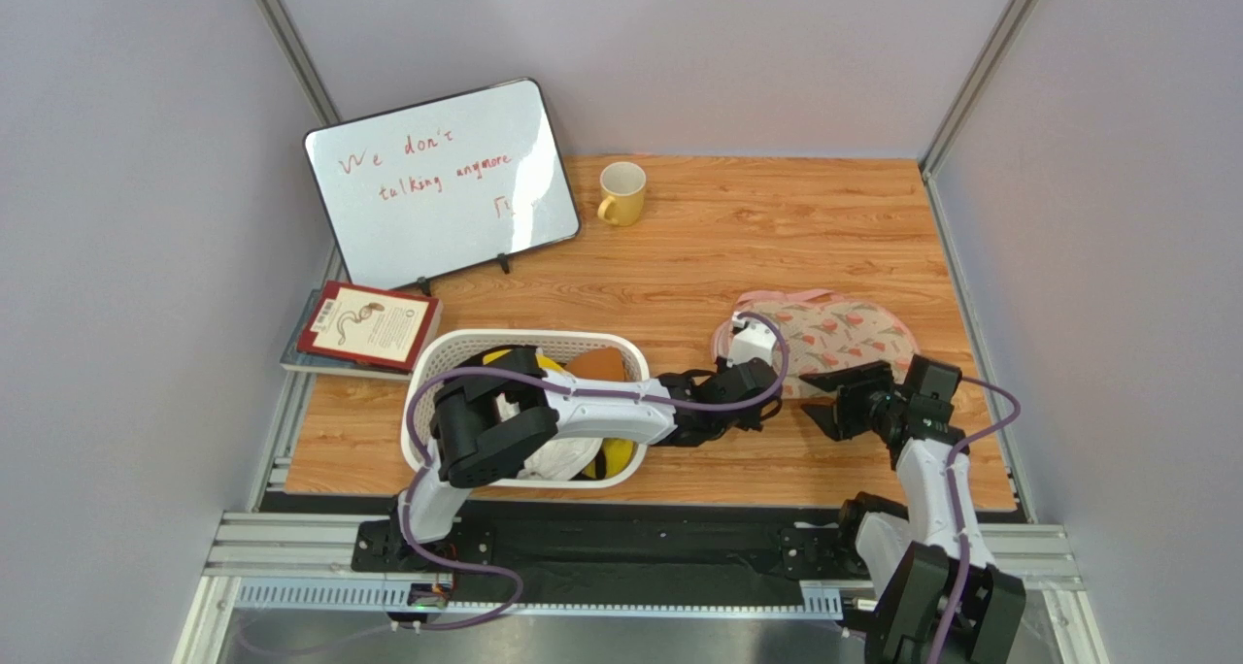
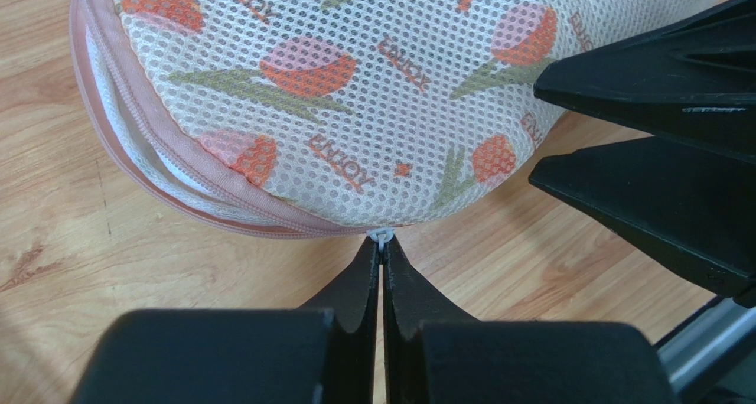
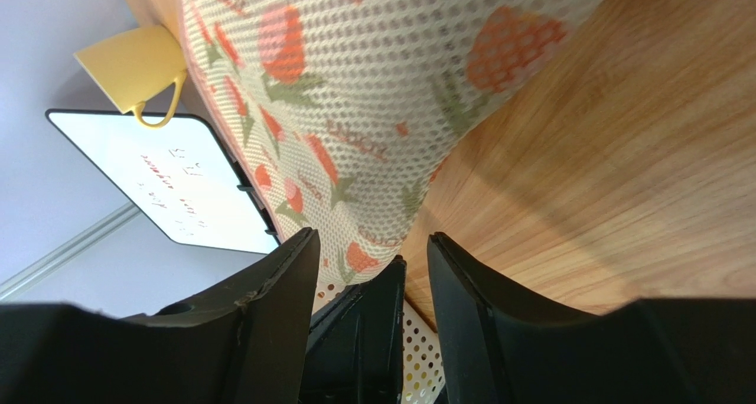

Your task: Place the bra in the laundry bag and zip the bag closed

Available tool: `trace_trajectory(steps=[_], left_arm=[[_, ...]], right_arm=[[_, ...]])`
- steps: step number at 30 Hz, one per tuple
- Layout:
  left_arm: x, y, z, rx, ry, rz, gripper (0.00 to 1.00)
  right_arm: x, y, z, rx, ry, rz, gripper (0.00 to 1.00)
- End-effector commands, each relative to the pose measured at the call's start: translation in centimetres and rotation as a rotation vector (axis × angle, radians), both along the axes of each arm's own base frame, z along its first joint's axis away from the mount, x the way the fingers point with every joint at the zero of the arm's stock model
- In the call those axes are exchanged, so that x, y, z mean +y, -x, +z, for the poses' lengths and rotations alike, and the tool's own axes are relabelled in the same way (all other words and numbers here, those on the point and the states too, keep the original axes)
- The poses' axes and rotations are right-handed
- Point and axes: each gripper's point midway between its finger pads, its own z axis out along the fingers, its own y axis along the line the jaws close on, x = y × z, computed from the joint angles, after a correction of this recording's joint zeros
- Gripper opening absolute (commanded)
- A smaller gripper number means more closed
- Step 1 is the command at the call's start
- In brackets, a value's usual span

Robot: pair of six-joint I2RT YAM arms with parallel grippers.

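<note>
The laundry bag (image 1: 827,332) lies flat on the table at the right, cream mesh with a pink-and-green print and pink zip edging (image 2: 191,200). My left gripper (image 2: 381,244) is shut on the small pale zip pull (image 2: 381,236) at the bag's near edge; it also shows in the top view (image 1: 785,390). My right gripper (image 1: 817,402) is open and empty, its jaws a little to the right of the left fingertips (image 3: 364,324), right by the bag's edge (image 3: 373,94). Its fingers (image 2: 657,85) show in the left wrist view. The bra is not in view.
A white slotted basket (image 1: 438,358) with yellow and white garments stands at the near left under my left arm. A whiteboard (image 1: 438,184), a yellow mug (image 1: 622,192) and a red book (image 1: 365,326) stand at the back and left.
</note>
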Motion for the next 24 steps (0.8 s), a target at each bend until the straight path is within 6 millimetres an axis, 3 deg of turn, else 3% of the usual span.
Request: trace_trajectory(steps=[1,14,20,24], left_arm=[[-1.7,0.0,4.7,-0.035,0.113,-0.035,0.00],[-3.0,0.9,5.0,-0.020,0.127,-0.074,0.00],[-2.2,0.6,4.3,-0.023,0.099,-0.055,0.00],[-1.5,-0.1,3.3,-0.014,0.083,-0.029,0.00]], right_arm=[[-0.2,0.1,0.4,-0.035,0.031,-0.004,0.51],[-1.2,-0.6,-0.2,0.001,0.073,-0.017,0.33],[-2.2,-0.9,-1.6,0.036,0.138,-0.004,0.00],[-2.4,-1.1,-1.6,0.036,0.170,0.037,0.00]])
